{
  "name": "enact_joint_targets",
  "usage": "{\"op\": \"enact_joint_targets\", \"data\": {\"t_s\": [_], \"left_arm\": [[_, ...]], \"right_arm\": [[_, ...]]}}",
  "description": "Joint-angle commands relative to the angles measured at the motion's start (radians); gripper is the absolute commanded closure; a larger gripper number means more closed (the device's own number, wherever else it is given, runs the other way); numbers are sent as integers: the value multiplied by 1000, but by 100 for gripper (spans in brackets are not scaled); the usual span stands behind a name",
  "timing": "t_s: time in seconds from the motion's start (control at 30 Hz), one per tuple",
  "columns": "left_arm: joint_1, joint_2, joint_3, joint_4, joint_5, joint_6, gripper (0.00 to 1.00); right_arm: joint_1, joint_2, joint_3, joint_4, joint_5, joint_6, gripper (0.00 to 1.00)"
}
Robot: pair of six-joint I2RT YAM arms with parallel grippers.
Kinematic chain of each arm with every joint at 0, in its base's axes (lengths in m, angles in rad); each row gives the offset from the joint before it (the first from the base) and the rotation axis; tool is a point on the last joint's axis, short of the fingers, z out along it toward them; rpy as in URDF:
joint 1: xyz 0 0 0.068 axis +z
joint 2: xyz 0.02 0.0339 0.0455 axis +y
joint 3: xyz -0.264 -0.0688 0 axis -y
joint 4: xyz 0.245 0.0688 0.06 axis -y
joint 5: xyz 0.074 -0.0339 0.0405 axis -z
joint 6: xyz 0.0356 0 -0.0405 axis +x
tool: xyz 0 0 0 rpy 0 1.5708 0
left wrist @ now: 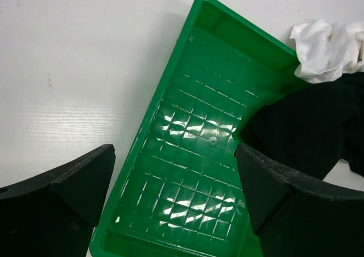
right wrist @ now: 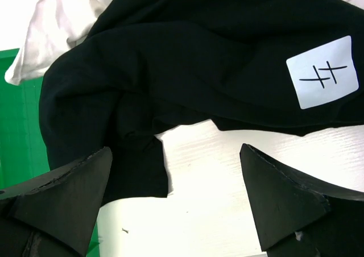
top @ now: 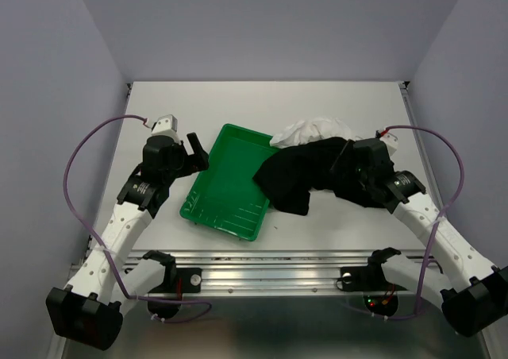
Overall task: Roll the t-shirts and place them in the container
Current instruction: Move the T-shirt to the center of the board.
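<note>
The black t-shirt (top: 305, 172) lies crumpled on the table, its left part draped over the right rim of the green tray (top: 226, 186). The white t-shirt (top: 317, 129) is bunched just behind it. My left gripper (top: 195, 154) is open and empty above the tray's left side (left wrist: 176, 183). In the left wrist view the black shirt (left wrist: 310, 126) and the white shirt (left wrist: 327, 46) lie to the right. My right gripper (top: 343, 164) is open and empty above the black shirt's near edge (right wrist: 176, 189). The black shirt (right wrist: 199, 58) carries a white label (right wrist: 322, 72).
The green tray (left wrist: 210, 132) lies slantwise at the table's middle with nothing inside except the shirt's overhang. Its corner also shows in the right wrist view (right wrist: 14, 115), beside the white shirt (right wrist: 62, 24). Grey walls enclose the table on three sides.
</note>
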Motion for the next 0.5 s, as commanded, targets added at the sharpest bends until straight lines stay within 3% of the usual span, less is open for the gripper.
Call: {"op": "enact_joint_targets", "data": {"t_s": [0.0,0.27,0.47], "left_arm": [[2,-2,44,7,-6,16,1],[2,2,29,2,25,30,1],[2,29,7,-30,-35,18,1]], "right_arm": [[0,-5,-11,47,6,-5,0],[0,-13,-27,47,-5,-3,0],[0,-19,-31,47,-20,-3,0]]}}
